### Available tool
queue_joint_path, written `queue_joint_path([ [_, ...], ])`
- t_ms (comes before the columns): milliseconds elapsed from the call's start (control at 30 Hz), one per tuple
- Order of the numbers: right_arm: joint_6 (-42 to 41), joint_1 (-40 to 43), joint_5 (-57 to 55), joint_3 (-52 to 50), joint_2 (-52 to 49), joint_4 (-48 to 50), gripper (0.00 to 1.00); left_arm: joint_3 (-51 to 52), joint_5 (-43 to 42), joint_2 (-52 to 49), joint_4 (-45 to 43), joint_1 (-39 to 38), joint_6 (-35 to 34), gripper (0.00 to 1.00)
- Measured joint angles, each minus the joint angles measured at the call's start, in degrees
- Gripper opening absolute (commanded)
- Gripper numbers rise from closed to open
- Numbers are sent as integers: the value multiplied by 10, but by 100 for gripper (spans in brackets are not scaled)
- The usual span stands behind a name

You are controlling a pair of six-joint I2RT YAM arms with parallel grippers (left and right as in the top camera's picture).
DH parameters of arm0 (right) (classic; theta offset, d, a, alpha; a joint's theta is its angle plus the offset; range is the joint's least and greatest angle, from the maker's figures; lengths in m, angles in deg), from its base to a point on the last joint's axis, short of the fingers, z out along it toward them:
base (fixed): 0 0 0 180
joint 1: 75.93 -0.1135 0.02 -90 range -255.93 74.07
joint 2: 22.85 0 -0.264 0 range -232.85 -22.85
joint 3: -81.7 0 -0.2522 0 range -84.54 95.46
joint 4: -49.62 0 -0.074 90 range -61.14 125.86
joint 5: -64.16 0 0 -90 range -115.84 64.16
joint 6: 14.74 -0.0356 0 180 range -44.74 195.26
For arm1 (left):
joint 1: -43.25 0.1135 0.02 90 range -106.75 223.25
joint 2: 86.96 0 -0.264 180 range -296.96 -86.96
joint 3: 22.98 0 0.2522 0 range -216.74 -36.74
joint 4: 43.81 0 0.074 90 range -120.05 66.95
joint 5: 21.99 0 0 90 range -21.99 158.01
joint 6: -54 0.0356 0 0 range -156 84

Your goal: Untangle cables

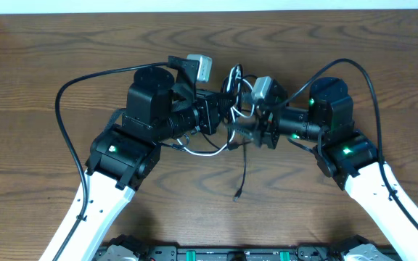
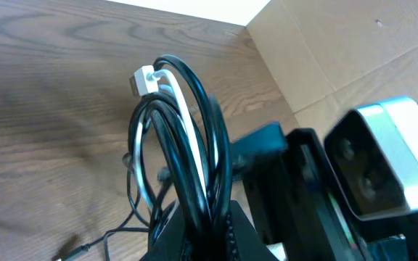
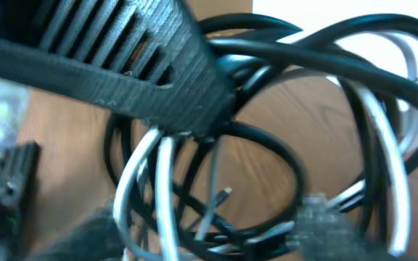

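The cables (image 1: 234,90) form one tangled bundle of black cords and a white one, held above the table between my two grippers. My left gripper (image 1: 222,119) is shut on the bundle. In the left wrist view its jaws (image 2: 210,235) pinch a loop of black and white cables (image 2: 194,145) that rises to a white plug (image 2: 142,78). My right gripper (image 1: 242,132) faces it from the right. Its blurred fingers (image 3: 209,235) stand apart with several cable loops (image 3: 318,61) between them. One black cord hangs down to a plug (image 1: 236,194) on the table.
The table is brown wood (image 1: 64,58). A cardboard wall (image 2: 339,51) stands at its edge. The right arm's wrist camera (image 2: 383,167) sits close beside my left jaws. The left gripper's ribbed finger (image 3: 122,51) crosses the top of the right wrist view. Thick black arm wires (image 1: 60,109) arc beside each arm.
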Motion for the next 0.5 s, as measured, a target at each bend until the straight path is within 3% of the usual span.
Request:
queue_joint_path([
  [67, 2, 0, -1, 0, 0, -3, 7, 0, -3, 0, -2, 0, 0, 8],
  [133, 5, 0, 1, 0, -1, -5, 1, 0, -3, 0, -5, 2, 0, 8],
  [367, 7, -4, 6, 0, -2, -5, 1, 0, -1, 0, -5, 4, 0, 9],
  [500, 7, -4, 5, 0, -3, 2, 1, 0, 10, 0, 0, 4, -2, 43],
])
